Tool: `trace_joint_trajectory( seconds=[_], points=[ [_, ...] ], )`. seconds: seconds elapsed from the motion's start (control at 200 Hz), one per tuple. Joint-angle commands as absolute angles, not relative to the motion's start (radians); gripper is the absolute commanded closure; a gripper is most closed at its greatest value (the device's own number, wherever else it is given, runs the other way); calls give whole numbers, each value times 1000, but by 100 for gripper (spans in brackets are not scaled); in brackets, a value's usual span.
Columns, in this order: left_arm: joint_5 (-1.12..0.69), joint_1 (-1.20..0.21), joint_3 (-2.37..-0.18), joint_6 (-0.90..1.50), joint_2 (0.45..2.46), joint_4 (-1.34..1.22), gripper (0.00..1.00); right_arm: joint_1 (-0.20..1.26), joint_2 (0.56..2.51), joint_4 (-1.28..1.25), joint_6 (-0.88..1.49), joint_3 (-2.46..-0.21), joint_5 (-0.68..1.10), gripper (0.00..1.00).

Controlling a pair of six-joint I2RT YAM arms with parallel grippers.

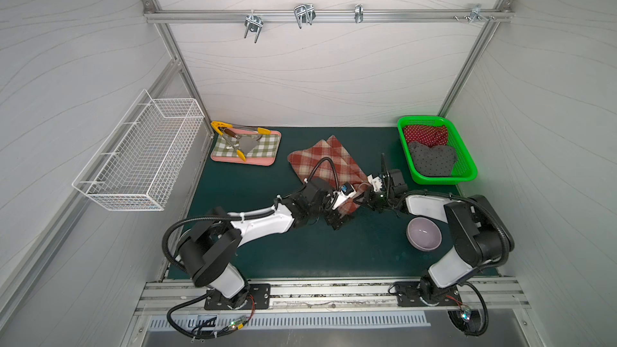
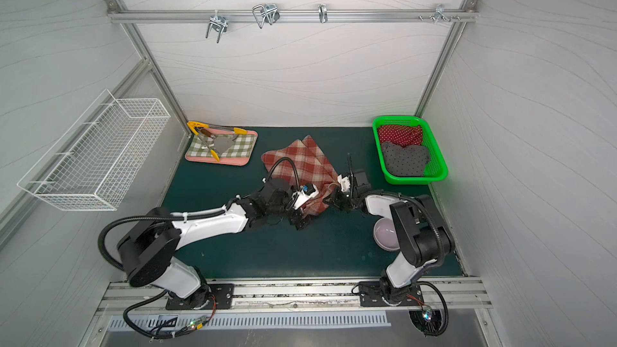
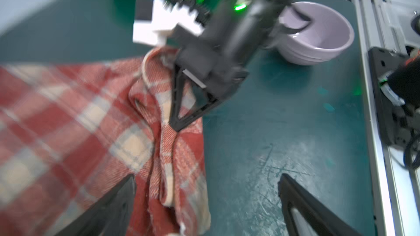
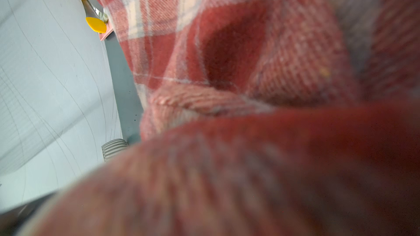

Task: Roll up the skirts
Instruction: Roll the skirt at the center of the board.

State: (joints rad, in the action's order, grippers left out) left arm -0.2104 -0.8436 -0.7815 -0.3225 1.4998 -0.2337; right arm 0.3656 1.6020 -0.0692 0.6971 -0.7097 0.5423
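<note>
Left wrist view is giving me the clearest look. My left jaws are standing wide apart, their two dark fingers [image 3: 113, 207] cut off at the picture's edge, and they are gripping nothing. The plaid skirt [image 3: 68, 121] is lying on the green desk [image 3: 284, 121]. Its bunched, folded edge is running in between my left jaws, closer to one finger than the other; whether that finger is touching cloth I cannot tell. Just beyond them my right jaws are closed to a point, fingertips [image 3: 175, 121] pinching a raised ridge of that same skirt. Blur is smearing the cloth and the right wrist. Past my right jaws a pale lilac bowl [image 3: 318, 35] is sitting on the desk, partly hidden behind the arm.

Right wrist view is filling almost wholly with the plaid skirt [image 4: 227, 53], out of focus and close against the lens, so my right jaws are not showing there. Part of the yellow-tipped tongs [image 4: 96, 24] is peeking in at the side.

In both top views my two wrists are crowding over the near corner of the plaid skirt [image 1: 320, 161] [image 2: 300, 158] and covering both jaws. Well apart from my right jaws, a green basket [image 1: 467, 168] is holding the red dotted skirt [image 1: 425, 135] and the grey dotted skirt [image 1: 432, 160], bundled and touching each other.
</note>
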Motion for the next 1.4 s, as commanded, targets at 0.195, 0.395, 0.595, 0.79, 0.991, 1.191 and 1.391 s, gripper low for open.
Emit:
trace_joint_trajectory(
  seconds=[0.195,0.395,0.595,0.79,0.991,1.191,1.391],
  points=[
    [79,-968,-609,-664,1471,-432,2,371,1583,-3,705,-715,621,100],
    [107,-1034,-620,-696,1566,-534,2,373,1590,-45,741,-707,674,100],
    [152,-1051,-667,-722,1707,-613,2,372,1586,-74,758,-686,703,100],
    [248,-1035,-666,-728,1827,-774,7,364,1584,-104,773,-659,733,100],
    [403,-1032,-679,-793,1931,-903,53,359,1589,-156,801,-620,766,100],
    [427,-1025,-670,-773,1975,-957,100,341,1580,-174,810,-593,791,100],
    [228,-990,-634,-541,1809,-773,100,291,1517,-135,780,-583,799,95]
  ],
)
